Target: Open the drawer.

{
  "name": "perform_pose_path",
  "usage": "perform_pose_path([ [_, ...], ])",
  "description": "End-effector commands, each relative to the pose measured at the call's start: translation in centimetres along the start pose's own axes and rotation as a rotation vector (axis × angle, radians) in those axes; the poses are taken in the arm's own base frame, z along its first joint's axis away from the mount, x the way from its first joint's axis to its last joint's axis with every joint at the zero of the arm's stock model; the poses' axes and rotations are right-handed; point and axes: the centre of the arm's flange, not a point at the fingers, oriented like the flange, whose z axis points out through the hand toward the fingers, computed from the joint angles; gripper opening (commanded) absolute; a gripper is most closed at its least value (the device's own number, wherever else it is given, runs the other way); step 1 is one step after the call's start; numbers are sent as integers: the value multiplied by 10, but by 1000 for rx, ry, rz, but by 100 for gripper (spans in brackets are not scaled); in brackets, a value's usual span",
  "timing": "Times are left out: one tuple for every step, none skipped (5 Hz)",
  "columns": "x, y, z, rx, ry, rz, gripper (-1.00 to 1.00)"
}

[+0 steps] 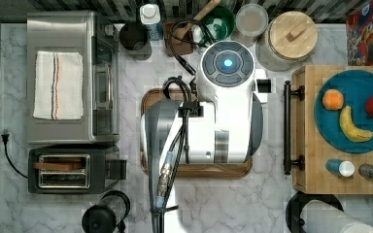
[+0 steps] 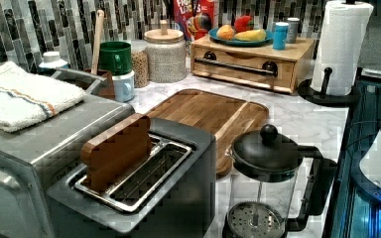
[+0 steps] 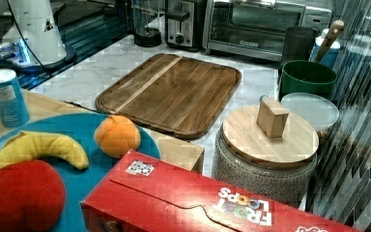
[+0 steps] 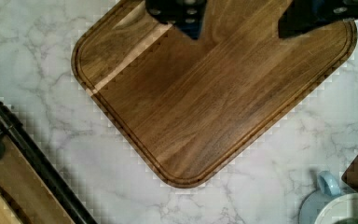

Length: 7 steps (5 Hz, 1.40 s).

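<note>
The drawer [image 2: 243,72] is a light-wood box at the top view's right, its front flush with the box. A long black bar handle [image 1: 287,127] on two black mounts runs across the front and is also seen in the left view [image 2: 238,64] and the wrist view [image 4: 37,158]. The white arm [image 1: 223,111] hangs over the brown wooden tray [image 1: 199,171] in the middle, to the left of the handle in the top view. In the wrist view my gripper [image 4: 242,23] is open above the tray [image 4: 205,102], its two dark fingers [image 4: 182,14] wide apart with nothing between them, clear of the handle.
A blue plate [image 1: 357,82] with toy fruit and two small bottles [image 1: 341,168] sit on the drawer box. A paper towel roll [image 2: 340,44] stands beside it. Jars [image 1: 286,39], a green cup [image 1: 223,22] and a cereal box [image 1: 369,31] line the back. A toaster [image 1: 70,170], toaster oven [image 1: 70,77] and French press [image 1: 104,216] stand at the top view's left.
</note>
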Motion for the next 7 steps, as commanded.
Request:
perform_pose_path([
  [0,-1,0,0,1,-3,100],
  [2,1,6,2,7,-32,100],
  [9,16,19,7,-5,-94,100],
  [14,32,30,-10,2,-179,100],
  [15,53,56,-10,35,-283,100],
  [23,77,79,-12,78,-408,100],
  [38,99,98,-32,76,-504,100],
])
